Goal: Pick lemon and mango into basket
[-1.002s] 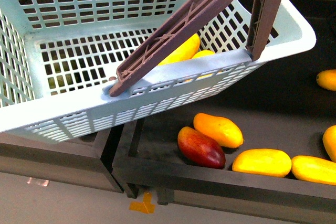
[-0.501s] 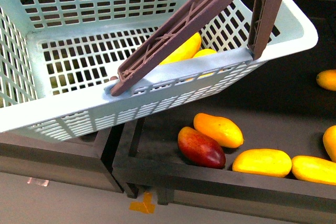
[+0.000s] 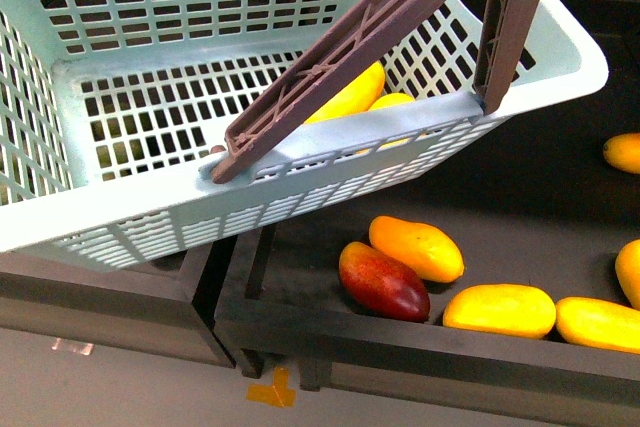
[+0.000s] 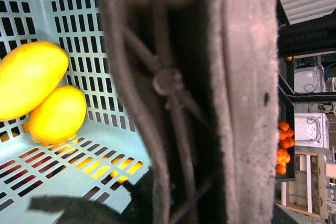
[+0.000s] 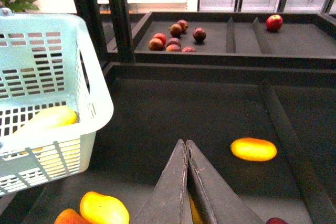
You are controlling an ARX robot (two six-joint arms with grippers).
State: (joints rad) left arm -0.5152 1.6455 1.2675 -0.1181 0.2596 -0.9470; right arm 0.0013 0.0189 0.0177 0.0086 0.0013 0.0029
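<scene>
The light aqua basket (image 3: 330, 147) hangs tilted above the dark fruit trays, its brown handles (image 3: 350, 42) raised. Two yellow fruits (image 3: 352, 95) lie together in its near right corner. In the left wrist view they show as a larger one (image 4: 29, 80) and a smaller one (image 4: 58, 114) on the slotted floor (image 4: 79, 156). My left gripper is shut on the brown handle (image 4: 236, 98), which fills that view and hides the fingers. My right gripper (image 5: 186, 144) is shut and empty, over the dark tray to the right of the basket (image 5: 52, 103).
Several mangoes lie in the tray below the basket: an orange one (image 3: 415, 247), a red one (image 3: 383, 282), yellow ones (image 3: 498, 309). Another mango (image 5: 253, 149) lies beyond the right gripper, beside a tray divider (image 5: 278, 124). Red apples (image 5: 173, 38) sit in far trays.
The basket has drifted very slightly to the right. Nothing else has moved.
</scene>
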